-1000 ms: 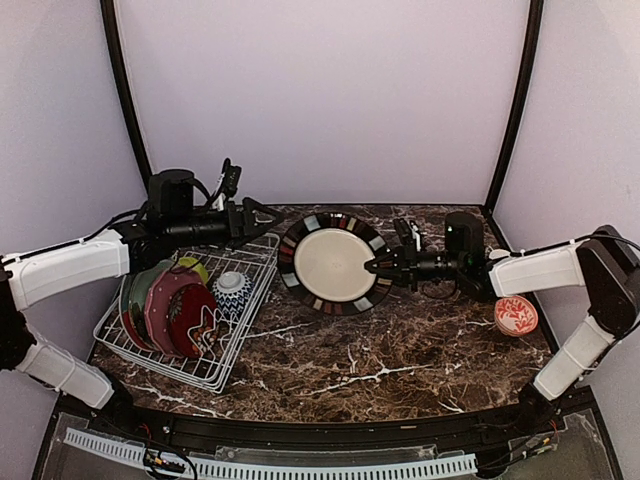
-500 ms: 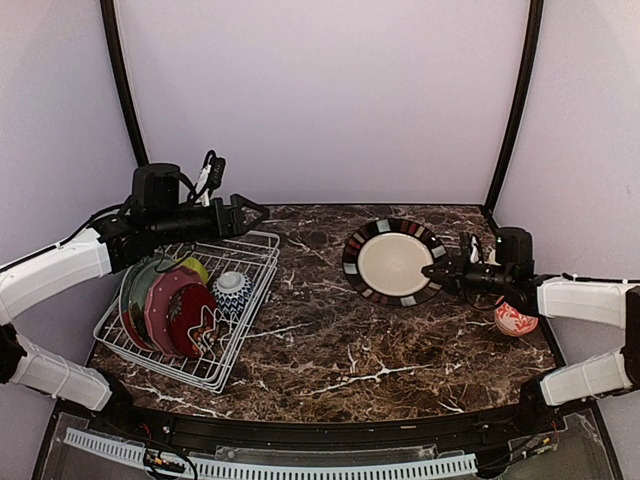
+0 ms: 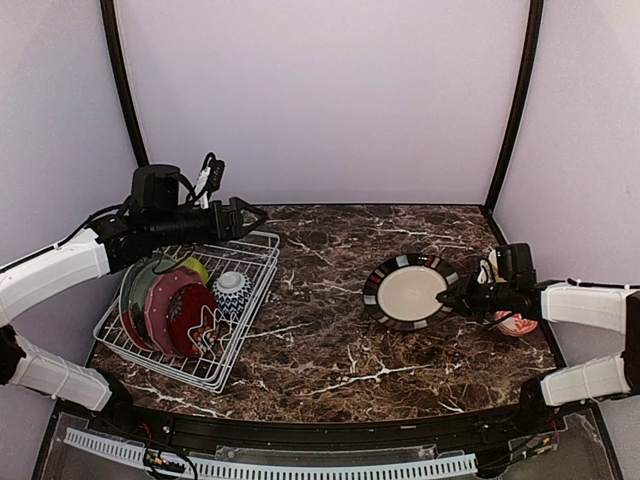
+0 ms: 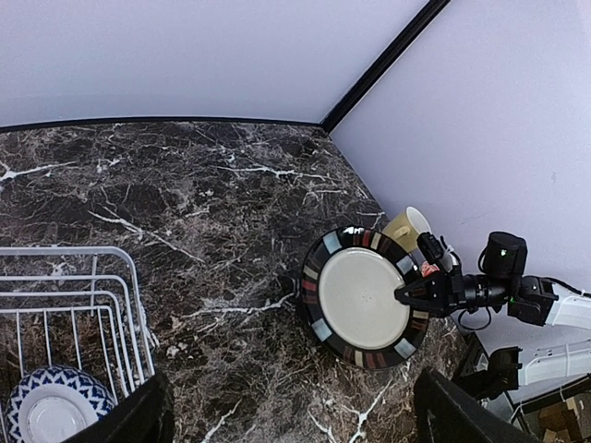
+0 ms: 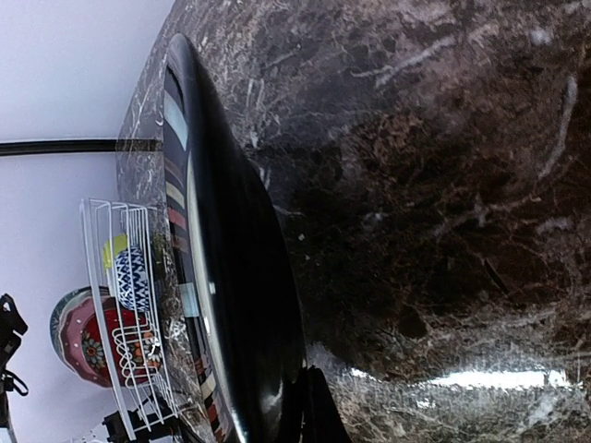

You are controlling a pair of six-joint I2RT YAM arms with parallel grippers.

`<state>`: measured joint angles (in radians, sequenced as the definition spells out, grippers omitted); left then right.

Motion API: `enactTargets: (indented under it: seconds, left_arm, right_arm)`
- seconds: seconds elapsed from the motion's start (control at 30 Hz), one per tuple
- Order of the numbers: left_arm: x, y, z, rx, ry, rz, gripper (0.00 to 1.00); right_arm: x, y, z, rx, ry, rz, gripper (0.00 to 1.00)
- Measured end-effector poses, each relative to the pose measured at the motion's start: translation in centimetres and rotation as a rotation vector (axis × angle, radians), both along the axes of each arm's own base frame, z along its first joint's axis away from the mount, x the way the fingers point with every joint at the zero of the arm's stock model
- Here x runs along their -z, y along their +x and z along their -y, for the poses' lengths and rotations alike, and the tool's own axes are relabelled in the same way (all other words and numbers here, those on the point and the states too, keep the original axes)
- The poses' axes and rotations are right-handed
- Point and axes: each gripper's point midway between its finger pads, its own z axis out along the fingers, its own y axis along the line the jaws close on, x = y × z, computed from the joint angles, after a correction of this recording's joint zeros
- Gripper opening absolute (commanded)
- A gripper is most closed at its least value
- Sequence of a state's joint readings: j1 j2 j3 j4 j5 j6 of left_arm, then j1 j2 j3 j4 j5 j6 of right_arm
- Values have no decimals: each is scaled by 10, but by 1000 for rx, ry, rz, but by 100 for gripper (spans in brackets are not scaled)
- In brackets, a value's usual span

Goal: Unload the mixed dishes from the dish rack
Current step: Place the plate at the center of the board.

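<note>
- She's on the move: the striped-rim plate has swung from the back middle of the table over to the right side, carried by the right arm. The left arm has drawn back over the rack's far corner.
- The surface is a dark brown marble table veined in white. Pale lilac walls close it in, with black posts running up the corners.
- On the left, the left gripper hangs level above the far corner of the dish rack, pointing right. Its jaws are spread wide with nothing between them.
- On the right, the right gripper sits low and points left, pinched tight on the plate's right rim. The plate is tilted, cream face up and toward the left arm. Whether its lower edge touches the marble, I can't tell.
- In the rack at the left of the table, three plates stand on edge: a pale green plate, a white-dotted pink plate and a dark red floral plate.
- A lime-green bowl peeks out behind them, and a blue-white bowl sits just to their right.
- Out on the far right of the marble, a pale yellow mug shows behind the plate. A red-white bowl is partly hidden by the right arm.
</note>
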<state>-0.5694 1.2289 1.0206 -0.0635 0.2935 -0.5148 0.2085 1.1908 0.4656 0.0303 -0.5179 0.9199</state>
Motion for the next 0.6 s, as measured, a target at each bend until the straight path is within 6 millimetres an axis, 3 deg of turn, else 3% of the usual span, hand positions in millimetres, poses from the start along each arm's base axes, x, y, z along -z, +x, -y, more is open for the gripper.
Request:
enactTargets:
  seconds: [0.37,0.5,0.6]
  left_arm:
    - [-2,-1,0,5,1,8,89]
    - [0,-1,1,7,2,4,89]
    - [0,-1,1,8,3,4,89]
  right_arm:
    - [35,-33,10,-19,-60,-79,3]
    - [36,-32,11,-18,-66,-70,6]
    - [35,-31,12,-17,-69,-63,15]
